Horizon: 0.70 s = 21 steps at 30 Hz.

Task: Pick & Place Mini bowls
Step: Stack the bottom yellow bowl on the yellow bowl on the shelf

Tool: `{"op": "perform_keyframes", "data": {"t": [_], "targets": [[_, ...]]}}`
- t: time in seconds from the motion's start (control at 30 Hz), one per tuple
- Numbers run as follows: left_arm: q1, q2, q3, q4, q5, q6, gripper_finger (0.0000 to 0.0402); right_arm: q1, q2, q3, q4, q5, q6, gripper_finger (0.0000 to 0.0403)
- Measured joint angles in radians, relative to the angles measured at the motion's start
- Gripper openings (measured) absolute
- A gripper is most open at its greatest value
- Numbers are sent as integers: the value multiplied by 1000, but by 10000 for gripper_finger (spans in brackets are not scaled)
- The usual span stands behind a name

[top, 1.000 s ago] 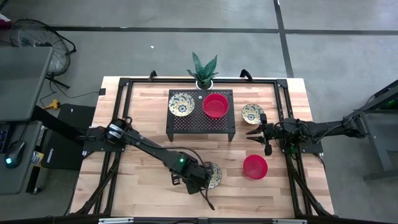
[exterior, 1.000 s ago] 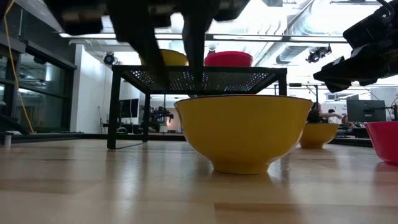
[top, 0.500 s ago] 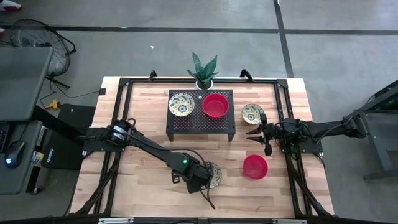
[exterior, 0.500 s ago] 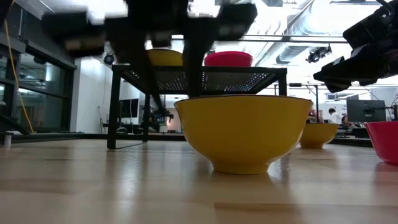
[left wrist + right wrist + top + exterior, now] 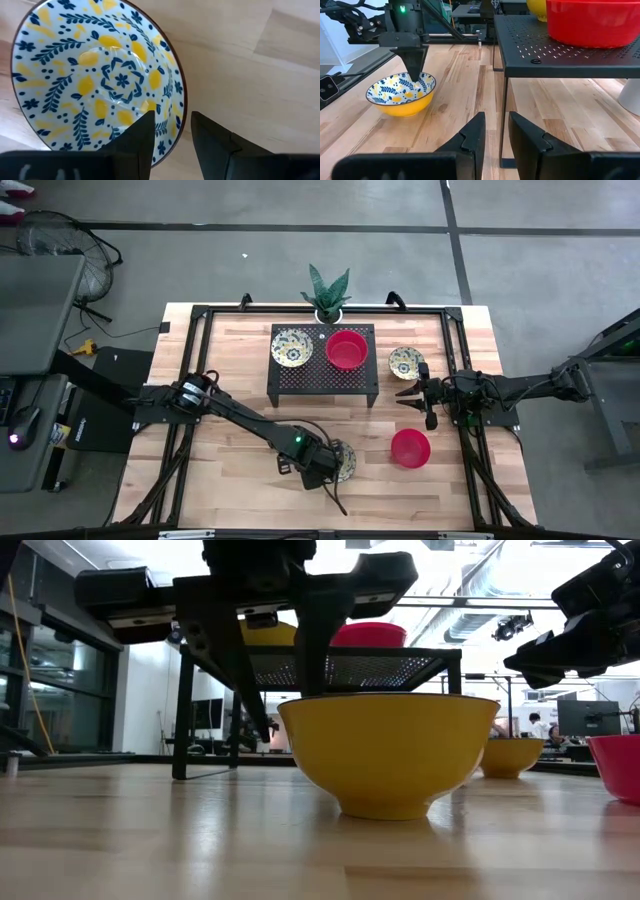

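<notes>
Left gripper [image 5: 325, 470] sits low at the 6 o'clock edge of the table [image 5: 230, 380], over the near patterned bowl [image 5: 343, 462]. Left wrist view: the two fingers straddle the bowl's rim, one inside, one outside, a narrow gap between them; whether they are pressing on the rim I cannot tell. A rim pinch looks like the intent, since the bowl is too wide to span whole.

Right gripper [image 5: 412, 392] hovers at 3 o'clock, holding nothing, fingers parted only slightly. It waits between a second patterned bowl [image 5: 405, 362] and a red bowl [image 5: 410, 448], probably kept back so the arms do not cross.

Black mesh rack [image 5: 322, 379] stands at centre. On top of it: a patterned bowl [image 5: 292, 347] and a red bowl [image 5: 346, 349] side by side. The rack therefore reads as the drop-off, and two of five visible bowls seem placed. A sixth is not in view.

Plant pot [image 5: 327, 310] at 12 o'clock, behind the rack; not part of the job.

Risk, as I judge it: a glossy rim held on one side may tilt or slip on the lift.
</notes>
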Motion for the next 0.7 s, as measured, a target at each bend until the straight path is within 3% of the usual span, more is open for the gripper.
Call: {"op": "perform_keyframes", "data": {"t": [0.43,0.7], "targets": [[0,0,0,-2,-23,0,118,0,0,0,0,0,0,73],[0,0,0,-6,-22,0,39,0,0,0,0,0,0,73]]}}
